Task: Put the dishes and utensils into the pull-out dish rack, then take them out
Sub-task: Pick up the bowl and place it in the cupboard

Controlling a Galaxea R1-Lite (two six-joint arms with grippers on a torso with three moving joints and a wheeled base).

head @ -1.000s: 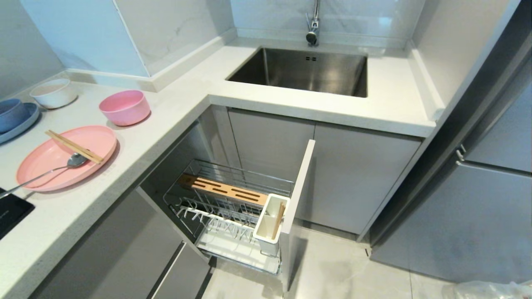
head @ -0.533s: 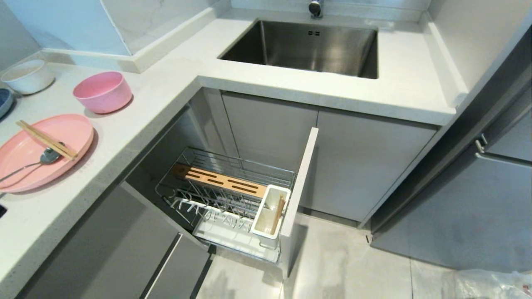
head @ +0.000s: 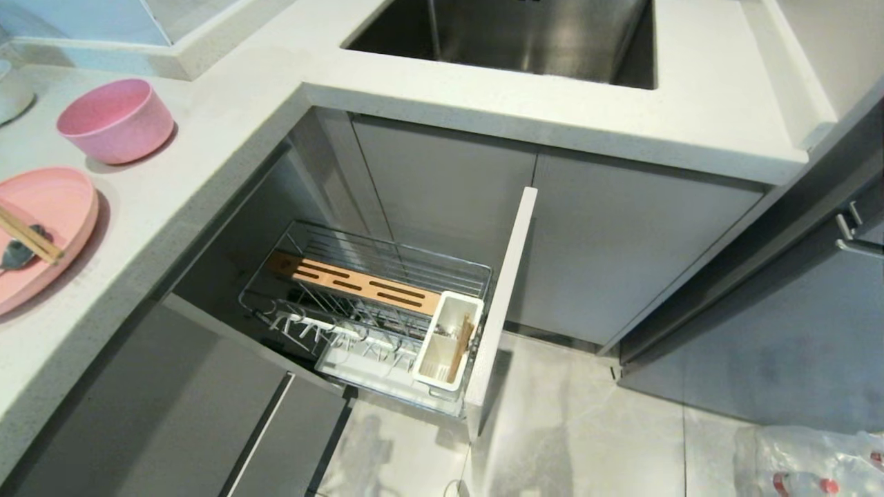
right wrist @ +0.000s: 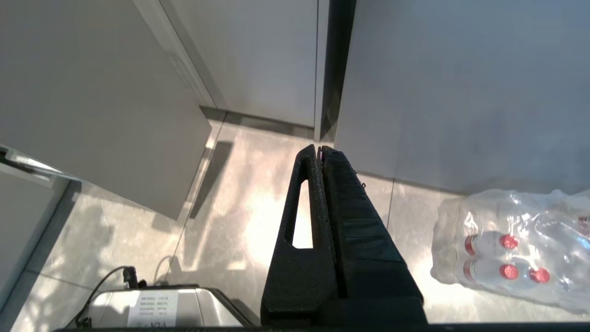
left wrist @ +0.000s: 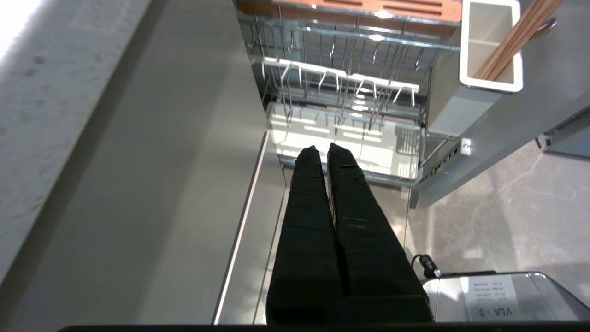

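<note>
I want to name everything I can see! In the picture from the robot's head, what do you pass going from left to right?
Pink plate with chopsticks → pink bowl → wooden strip → white cup → rack's front panel → pack of bottles.

The pink plate [head: 48, 228] runs off the head view's edge at 9 o'clock, taking most of the chopsticks [head: 27, 240] and the spoon [head: 17, 254] with it. The sink [head: 504, 34] is cropped at 12 o'clock. What leans inside the utensil cup [head: 447, 339] is too small to tell there.
</note>
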